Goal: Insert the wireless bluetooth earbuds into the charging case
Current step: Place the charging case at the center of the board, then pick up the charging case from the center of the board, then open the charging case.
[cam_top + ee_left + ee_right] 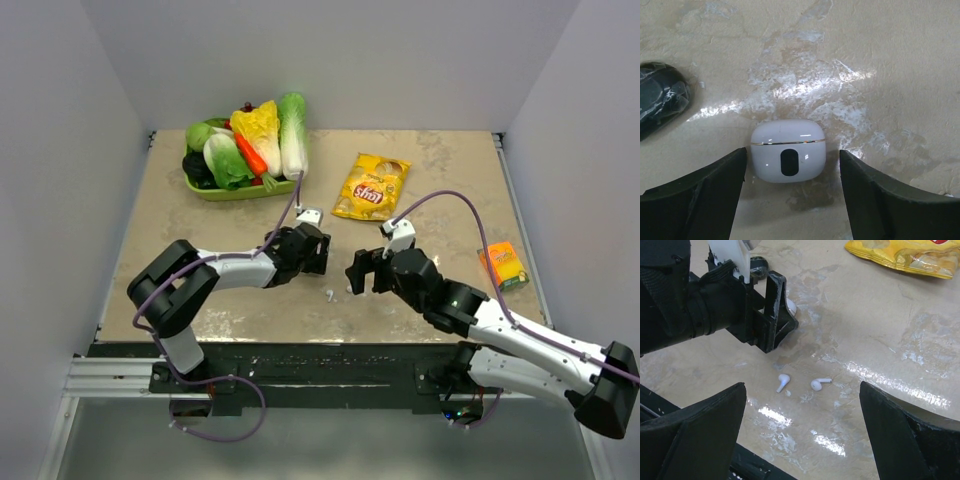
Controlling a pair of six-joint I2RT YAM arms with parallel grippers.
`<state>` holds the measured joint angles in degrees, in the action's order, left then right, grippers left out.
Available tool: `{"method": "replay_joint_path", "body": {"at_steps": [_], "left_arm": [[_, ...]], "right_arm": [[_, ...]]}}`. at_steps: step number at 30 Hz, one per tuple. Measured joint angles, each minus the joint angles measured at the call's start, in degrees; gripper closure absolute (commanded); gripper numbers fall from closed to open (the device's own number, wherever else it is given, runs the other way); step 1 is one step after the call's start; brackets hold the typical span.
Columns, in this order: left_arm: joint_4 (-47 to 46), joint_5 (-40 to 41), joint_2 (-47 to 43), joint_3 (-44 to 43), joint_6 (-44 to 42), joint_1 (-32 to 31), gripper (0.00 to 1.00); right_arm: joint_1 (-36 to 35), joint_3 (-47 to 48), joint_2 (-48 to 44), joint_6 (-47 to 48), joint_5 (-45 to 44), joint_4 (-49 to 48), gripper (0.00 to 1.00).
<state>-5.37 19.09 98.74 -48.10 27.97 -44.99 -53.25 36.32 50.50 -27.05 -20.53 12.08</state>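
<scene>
Two earbuds (783, 383) were seen lying loose on the table (880, 330), framed by the released right gripper (802, 386). The case (788, 151), apparently closed, was flanked, ungrasped, by the released left gripper (792, 156). Insertion was judged not yet begun.

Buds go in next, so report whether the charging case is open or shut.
Shut: on the charging case the lid sits flush along the thin seam, left wrist view.
</scene>
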Motion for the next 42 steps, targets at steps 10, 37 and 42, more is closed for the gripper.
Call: {"method": "replay_joint_path", "body": {"at_steps": [10,37,42], "left_arm": [[1.5,2.6,1.4,-1.7,1.6,-1.5,0.29],[-57.1,-5.0,-25.9,39.9,-19.2,-7.3,1.0],[-63.5,-13.0,-18.4,44.6,-27.5,-9.7,1.0]], "right_arm": [[0.0,-0.1,-1.7,0.0,-0.9,0.4,0.02],[0.0,10.1,3.2,1.7,1.9,2.4,0.02],[0.0,13.0,5.1,4.1,7.9,2.5,0.02]]}}
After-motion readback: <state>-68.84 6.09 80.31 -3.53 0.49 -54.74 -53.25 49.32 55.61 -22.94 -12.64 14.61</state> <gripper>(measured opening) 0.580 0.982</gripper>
